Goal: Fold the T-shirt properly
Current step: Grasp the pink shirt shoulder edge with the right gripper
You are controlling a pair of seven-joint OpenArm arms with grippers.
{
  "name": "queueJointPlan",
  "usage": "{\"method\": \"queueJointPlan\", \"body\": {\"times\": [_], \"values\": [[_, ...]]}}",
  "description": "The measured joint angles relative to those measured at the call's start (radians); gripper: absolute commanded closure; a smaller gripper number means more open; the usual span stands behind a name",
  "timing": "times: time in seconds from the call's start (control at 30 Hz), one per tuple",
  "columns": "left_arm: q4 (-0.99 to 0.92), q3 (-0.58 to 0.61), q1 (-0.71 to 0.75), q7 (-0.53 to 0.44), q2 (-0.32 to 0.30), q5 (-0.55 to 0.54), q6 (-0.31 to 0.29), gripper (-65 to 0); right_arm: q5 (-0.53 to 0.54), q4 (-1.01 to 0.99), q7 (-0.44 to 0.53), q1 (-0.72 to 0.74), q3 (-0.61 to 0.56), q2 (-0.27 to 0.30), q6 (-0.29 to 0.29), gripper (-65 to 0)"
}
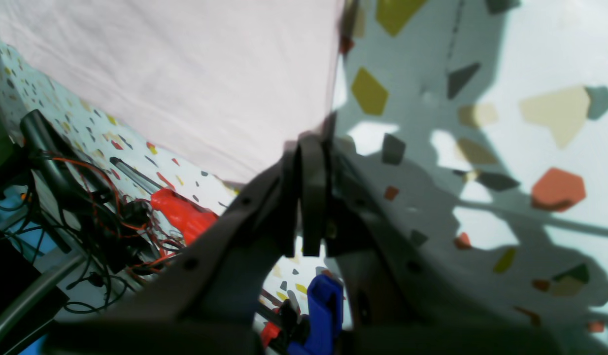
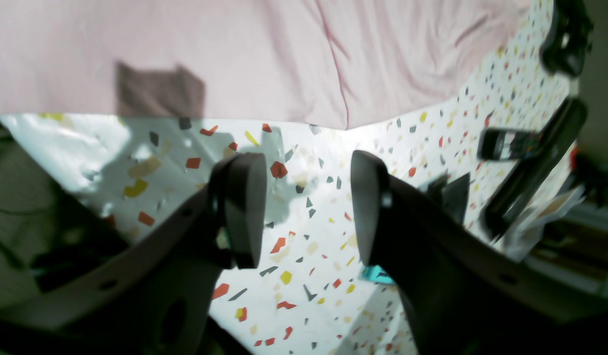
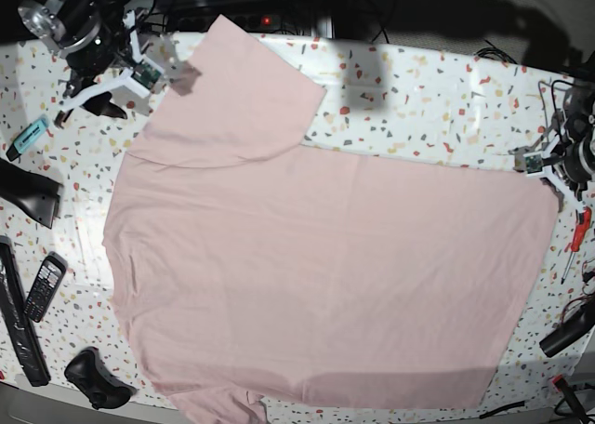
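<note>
The pale pink T-shirt (image 3: 316, 266) lies spread flat, plain side up, across most of the speckled table (image 3: 418, 89). My left gripper (image 3: 548, 178) is at the shirt's far right corner in the base view. In the left wrist view its fingers (image 1: 311, 197) are pressed together, and the corner of the T-shirt (image 1: 185, 74) runs into their tips. My right gripper (image 3: 169, 71) hovers at the sleeve's upper left edge. In the right wrist view, this gripper (image 2: 304, 207) is open with only table between its fingers, and the sleeve's edge (image 2: 284, 64) lies just beyond them.
Along the table's left edge lie a teal marker (image 3: 28, 136), a handset (image 3: 42, 286), a long black bar (image 3: 14, 322) and a black lump (image 3: 93, 379). A red screwdriver (image 3: 576, 238) and cables (image 1: 87, 207) sit on the right. A blue clamp (image 1: 323, 305) is below the left gripper.
</note>
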Motion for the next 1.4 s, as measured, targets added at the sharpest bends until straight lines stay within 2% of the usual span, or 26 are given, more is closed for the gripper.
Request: {"method": "queueJointPlan", "body": {"times": [0.1,0.17,0.37,0.4,0.47,0.67,0.87,0.97,1.33,1.4], "values": [[0.0,0.0,0.0,0.001,0.0,0.0,0.0,0.0,-0.058,-0.029,0.009,0.004,-0.036,-0.009,0.0,-27.6],[0.0,0.0,0.0,0.008,0.0,0.0,0.0,0.0,-0.103,-0.083,0.012,0.03,-0.068,-0.023,-0.02,-27.6],[0.0,0.0,0.0,0.026,0.0,0.0,0.0,0.0,-0.175,-0.278,0.008,0.174,-0.218,-0.024,-0.048,-27.6],[0.0,0.0,0.0,0.026,0.0,0.0,0.0,0.0,-0.201,-0.292,0.008,0.198,-0.251,-0.024,-0.068,-27.6],[0.0,0.0,0.0,0.026,0.0,0.0,0.0,0.0,-0.201,-0.33,0.008,0.24,-0.306,-0.024,-0.095,-27.6],[0.0,0.0,0.0,0.027,0.0,0.0,0.001,0.0,-0.207,-0.35,0.006,0.329,-0.436,-0.021,-0.098,-27.6],[0.0,0.0,0.0,0.027,0.0,0.0,0.001,0.0,-0.212,-0.35,0.006,0.349,-0.532,-0.019,-0.097,-27.6],[0.0,0.0,0.0,0.027,0.0,0.0,0.001,0.0,-0.228,-0.349,0.008,0.349,-0.564,-0.02,-0.051,-27.6],[0.0,0.0,0.0,0.046,0.0,0.0,0.001,0.0,-0.233,-0.349,0.011,0.405,-0.572,-0.025,-0.041,-27.5],[0.0,0.0,0.0,0.052,0.0,0.0,0.001,0.0,-0.216,-0.357,0.011,0.422,-0.572,-0.025,-0.04,-25.9]]}}
